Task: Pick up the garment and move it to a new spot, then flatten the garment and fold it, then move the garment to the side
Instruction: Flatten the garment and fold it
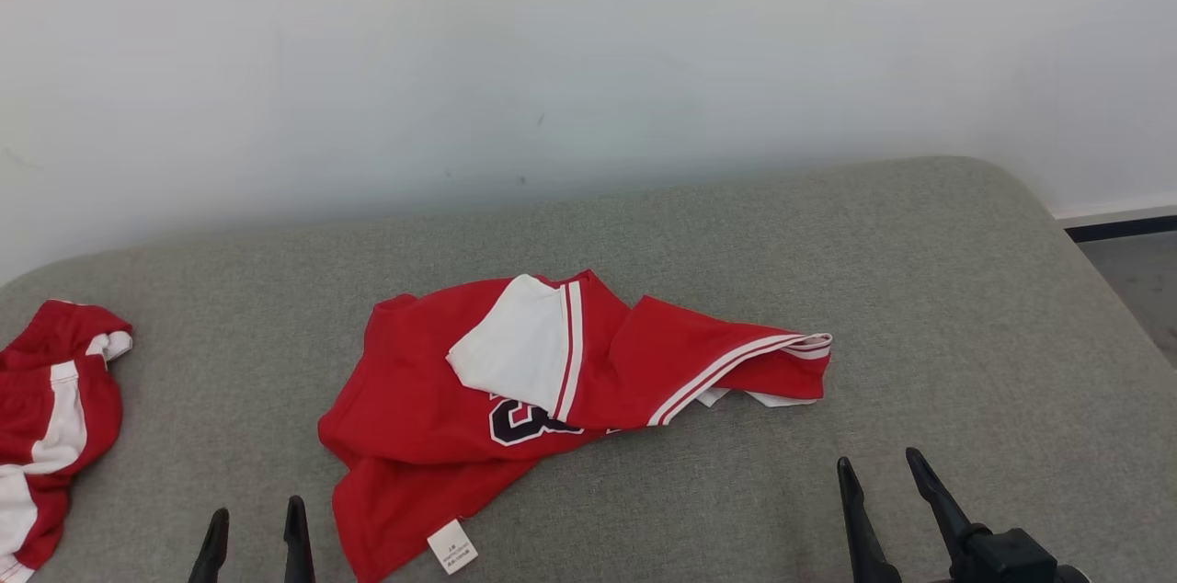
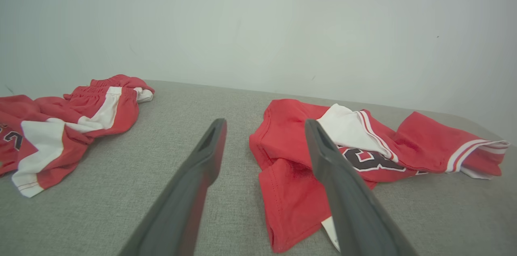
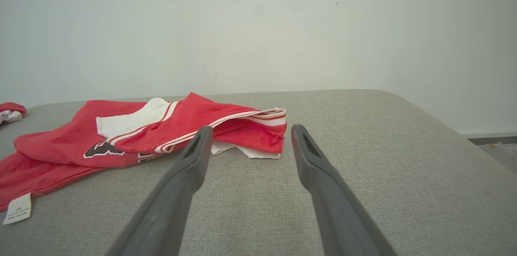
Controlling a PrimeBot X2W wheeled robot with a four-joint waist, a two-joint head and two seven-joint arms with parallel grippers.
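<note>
Wide open, left gripper [image 1: 257, 509] and right gripper [image 1: 878, 460] face the garment [image 1: 414, 417].

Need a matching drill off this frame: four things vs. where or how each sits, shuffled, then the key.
1. jersey
2. second red garment
3. care label
4. right gripper

a. far left edge of the grey cushion
b. open, lower right of head view, holding nothing
c. crumpled, middle of the cushion
d. white, at the jersey's near edge

Pairs: 1-c, 2-a, 3-d, 4-b

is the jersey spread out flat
No, the jersey is crumpled, with a white panel folded over its red front.
</note>
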